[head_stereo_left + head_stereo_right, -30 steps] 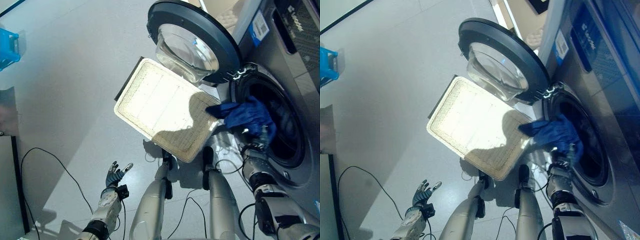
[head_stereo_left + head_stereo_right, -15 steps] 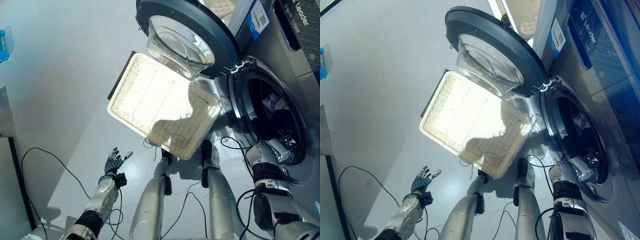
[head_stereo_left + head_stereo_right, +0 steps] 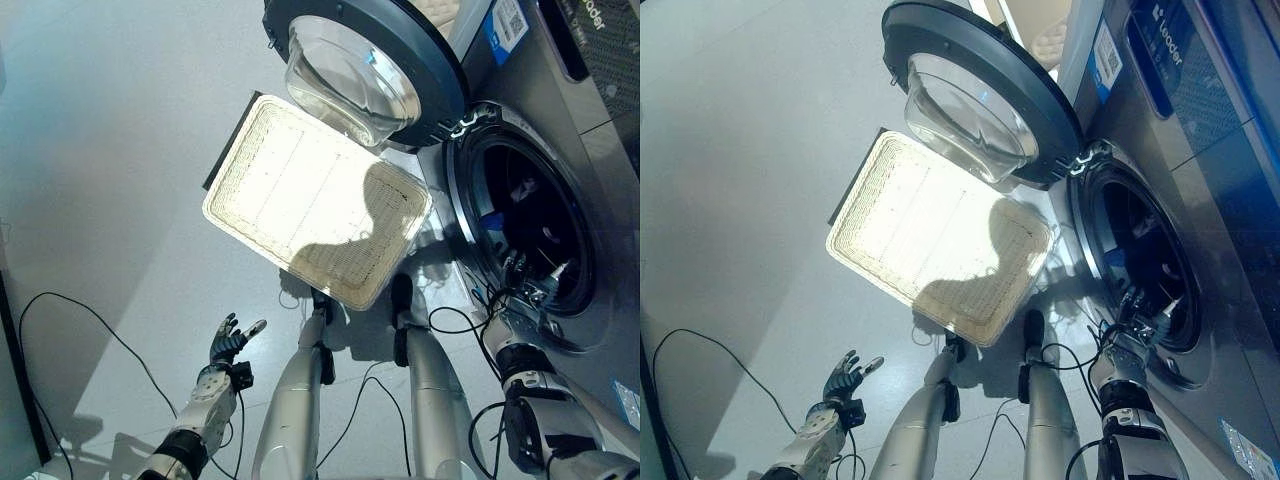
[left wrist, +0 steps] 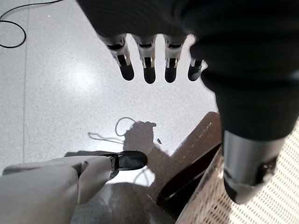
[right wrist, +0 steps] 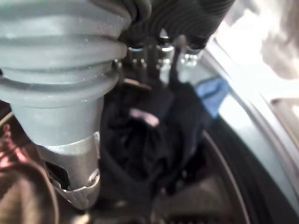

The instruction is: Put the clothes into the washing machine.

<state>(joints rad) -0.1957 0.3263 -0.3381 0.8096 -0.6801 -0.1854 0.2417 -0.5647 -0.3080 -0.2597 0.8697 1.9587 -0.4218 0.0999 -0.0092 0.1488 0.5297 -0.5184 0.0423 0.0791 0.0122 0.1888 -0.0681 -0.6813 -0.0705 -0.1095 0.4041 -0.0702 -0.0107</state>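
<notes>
Washing machine (image 3: 590, 130): right side of the frame, round door (image 3: 370, 65) swung open at upper centre. Clothes (image 5: 154, 130): dark bundle with a blue piece, lying inside the drum (image 3: 530, 215). Right hand (image 3: 527, 285): at the lower rim of the drum opening, fingers (image 5: 161, 53) extended and relaxed, holding nothing. Left hand (image 3: 228, 343): lower left, above the floor (image 3: 120, 150), fingers (image 4: 148, 65) straight and spread, empty. Wicker tray (image 3: 315, 215): centre of the frame, empty.
</notes>
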